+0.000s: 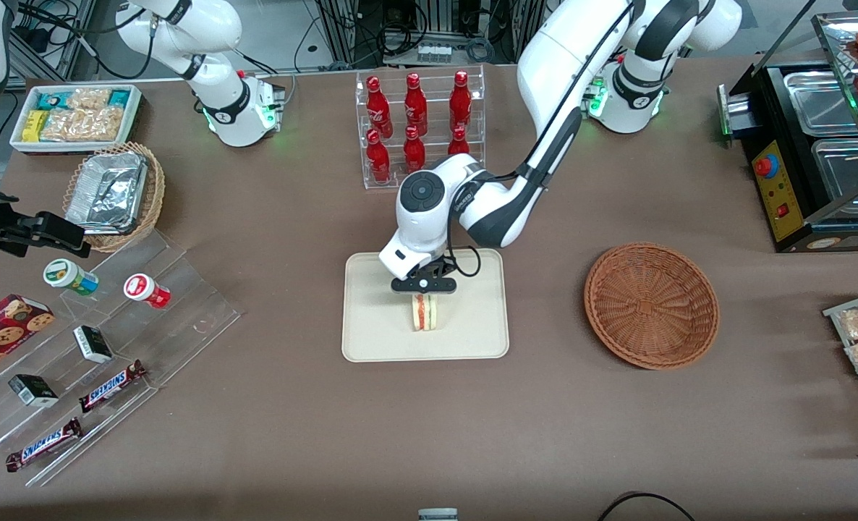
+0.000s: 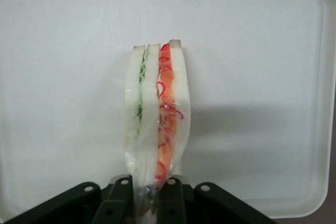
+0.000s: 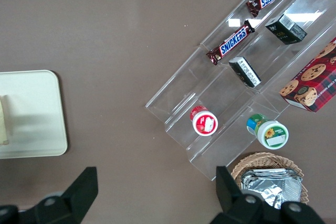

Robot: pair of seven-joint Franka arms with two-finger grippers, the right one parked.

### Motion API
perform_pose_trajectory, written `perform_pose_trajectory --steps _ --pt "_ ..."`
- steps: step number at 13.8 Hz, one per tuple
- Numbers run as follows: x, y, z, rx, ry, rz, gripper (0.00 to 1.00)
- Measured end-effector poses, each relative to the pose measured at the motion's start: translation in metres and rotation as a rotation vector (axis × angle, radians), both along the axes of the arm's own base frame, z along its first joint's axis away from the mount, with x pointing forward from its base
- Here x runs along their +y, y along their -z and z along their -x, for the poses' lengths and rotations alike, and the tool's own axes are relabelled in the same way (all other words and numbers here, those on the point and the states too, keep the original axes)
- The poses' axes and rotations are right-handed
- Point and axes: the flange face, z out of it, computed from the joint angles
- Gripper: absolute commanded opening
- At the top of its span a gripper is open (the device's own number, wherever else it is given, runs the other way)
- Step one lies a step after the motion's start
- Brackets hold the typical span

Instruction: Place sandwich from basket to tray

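Sandwich: the small triangular wedge of pale white bread with green and red-orange filling, wrapped in clear film point(image 2: 157, 111), is stood on edge on the tray, its cut face turned toward the front camera point(image 1: 425, 312).
Tray: the flat cream-white rectangular tray with rounded corners and a low rim point(image 1: 371, 340) is carried by the brown worktop; the wedge sits near its middle, well inside the rim point(image 2: 315, 3).
Basket: the round, shallow, reddish-brown wicker basket point(image 1: 651, 305) lies at three o'clock from the tray in the front view, well apart, and is seen empty.
Jaws: the black two-finger gripper point(image 1: 424, 286) is held directly above the wedge, and its jaws are clamped on the sandwich's upper tip point(image 2: 151, 195), the film being pinched between them.
Step in hand: release is judged to be what remains, since the bread appears to be borne by the tray already.
How it is done well: the jaws should be parted slowly, so that the film is not dragged; a straight vertical lift is advised, with no sideways drift.
Risk: a wedge balanced on a narrow edge may be tipped over by the slightest snag.
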Motion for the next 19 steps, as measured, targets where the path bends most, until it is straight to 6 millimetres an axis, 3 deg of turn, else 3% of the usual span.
perform_pose_trajectory --steps 4,6,8,10,14,19 --pt "0.0 -0.001 -0.002 -0.004 -0.003 0.002 0.99" --pt "-0.001 -0.014 -0.009 -0.02 -0.014 0.018 0.99" --pt "0.002 -0.044 -0.014 -0.025 -0.042 0.016 0.99" --pt "0.013 -0.092 -0.019 -0.031 -0.096 0.003 0.99" --pt "0.083 -0.192 -0.049 -0.017 -0.236 0.003 0.99" --pt "0.188 -0.274 -0.067 0.038 -0.346 -0.06 0.99"
